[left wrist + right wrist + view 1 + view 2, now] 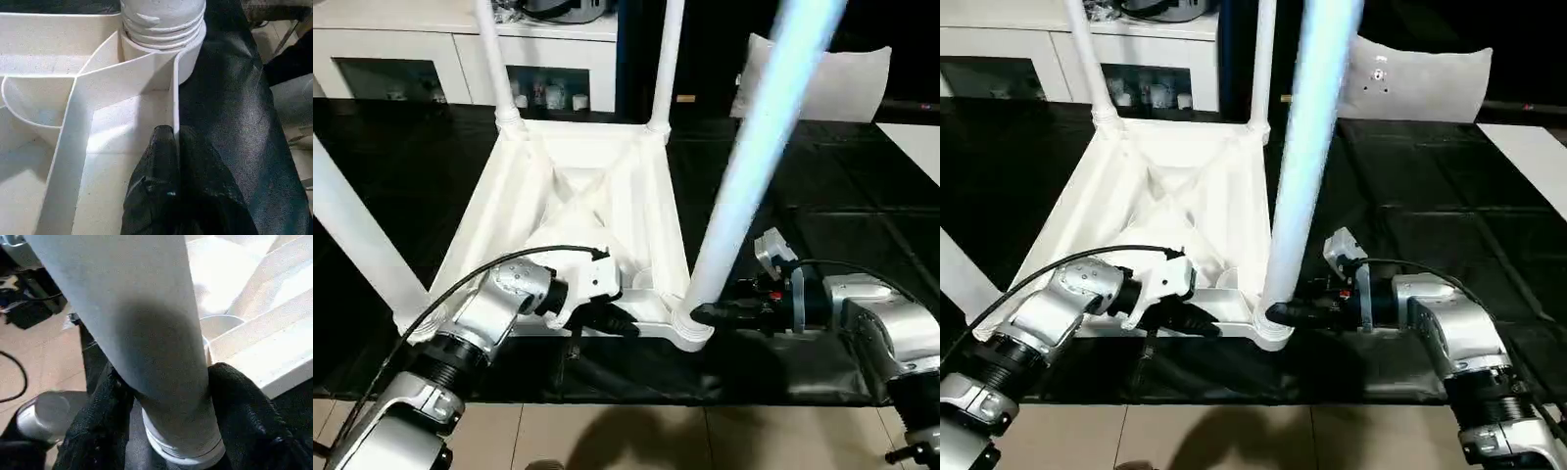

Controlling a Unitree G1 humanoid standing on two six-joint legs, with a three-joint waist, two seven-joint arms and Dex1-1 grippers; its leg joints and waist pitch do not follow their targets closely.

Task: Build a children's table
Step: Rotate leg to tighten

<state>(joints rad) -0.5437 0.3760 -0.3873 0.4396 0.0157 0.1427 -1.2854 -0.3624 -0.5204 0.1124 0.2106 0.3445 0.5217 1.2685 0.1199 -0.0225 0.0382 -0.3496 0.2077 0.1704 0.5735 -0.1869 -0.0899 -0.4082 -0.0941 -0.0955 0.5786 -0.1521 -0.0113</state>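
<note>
The children's table top [578, 186] lies upside down on the black cover, ribbed side up. Two legs stand in the far sockets [494, 59] [666, 59], and a third leg [352, 235] rises at the near left. The fourth leg [754, 166] stands in the near right socket [690, 328], leaning slightly right. My left gripper [173, 142] is shut on the top's thin near rim wall, beside that socket. My right gripper [166, 382] reaches in from the right, one black finger [239, 401] pressed on each side of the fourth leg just above its threaded base.
The black-covered work table [862, 215] extends to the right and back; its near edge runs just below my grippers, with tan floor [607, 441] beyond. White cabinets [411, 59] stand behind, and a white cushion-like object [842, 78] is at the back right.
</note>
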